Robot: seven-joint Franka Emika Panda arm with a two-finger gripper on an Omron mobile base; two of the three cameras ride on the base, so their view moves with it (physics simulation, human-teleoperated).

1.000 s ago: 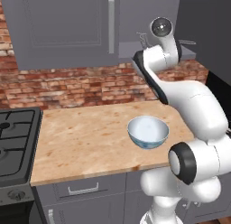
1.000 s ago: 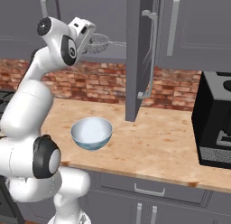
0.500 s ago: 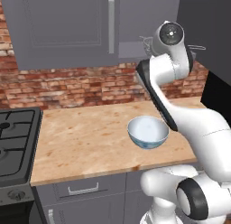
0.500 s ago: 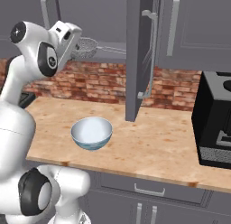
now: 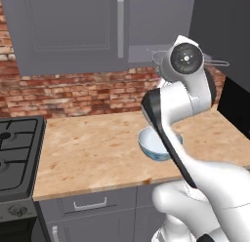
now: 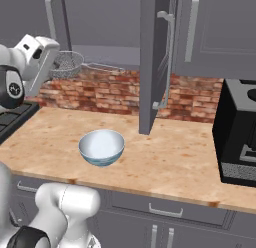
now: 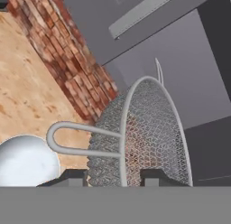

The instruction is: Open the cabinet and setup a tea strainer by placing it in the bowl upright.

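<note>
Two dark fingertips [image 7: 72, 177] of the pincer [image 7: 113, 178] pinch the tea strainer [image 7: 149, 137] at its rim, holding it high above the table [image 6: 190, 162]. The bowl [image 6: 101, 147] sits below on the table, beside the cabinet [image 6: 155, 62], whose door stands open.

Bowl [image 5: 151, 147] right half hidden behind arm; tea strainer [image 5: 158, 58] basket mostly behind wrist; stove [image 5: 14, 153] cropped left.
</note>
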